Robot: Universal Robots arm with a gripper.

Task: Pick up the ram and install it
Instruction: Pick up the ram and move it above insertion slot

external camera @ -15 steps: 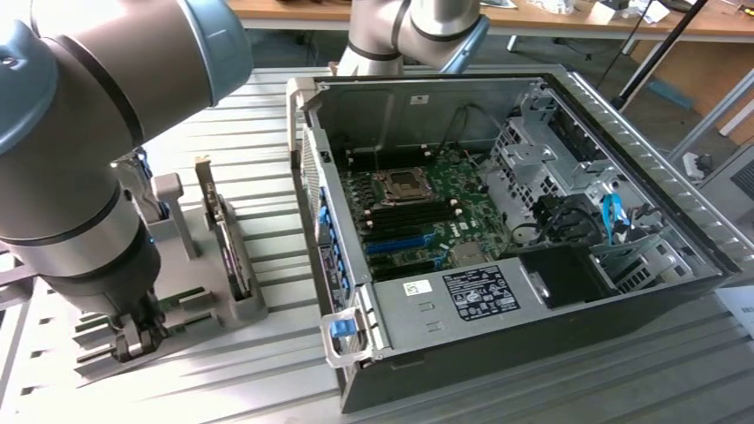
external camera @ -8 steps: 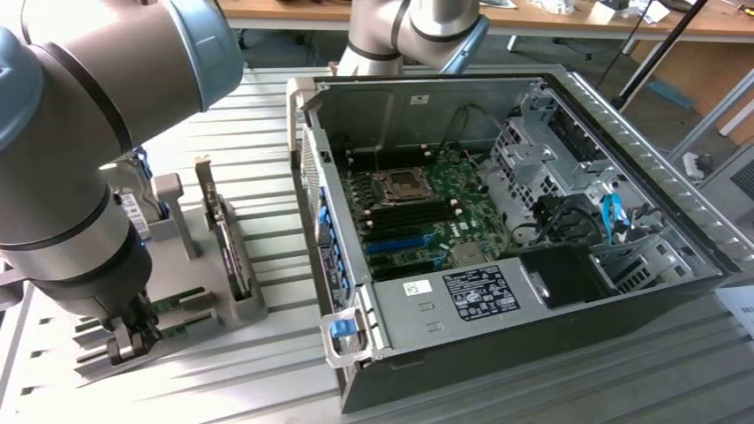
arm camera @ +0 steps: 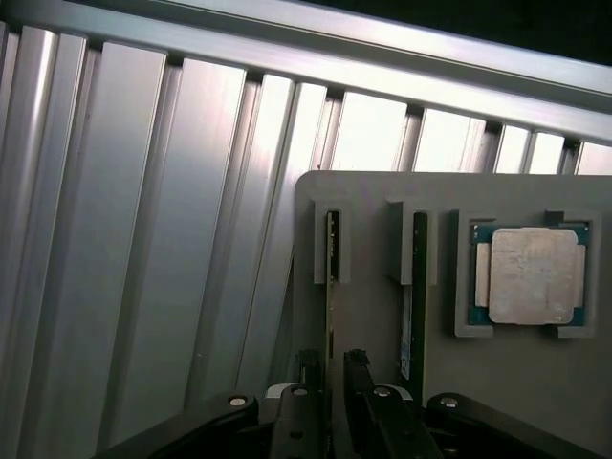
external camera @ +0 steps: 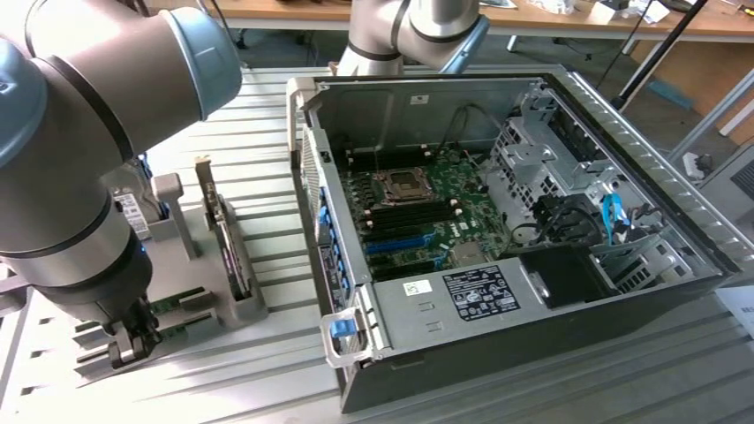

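Gripper [arm camera: 331,373] over the grey holder [arm camera: 368,206] — fingers spread apart.
Fingertips [arm camera: 356,368] flank the ram [arm camera: 332,249], standing on edge in its slot — a processor chip [arm camera: 531,275] nearby.

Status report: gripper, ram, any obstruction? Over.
Gripper open, straddling ram. Ram in gray holder slot, not lifted. Second stick in next slot, apart.

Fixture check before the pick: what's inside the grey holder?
The ram, edge-up in one slot; a second card in the next; a processor chip in its recess. Slot-buried edges hidden.
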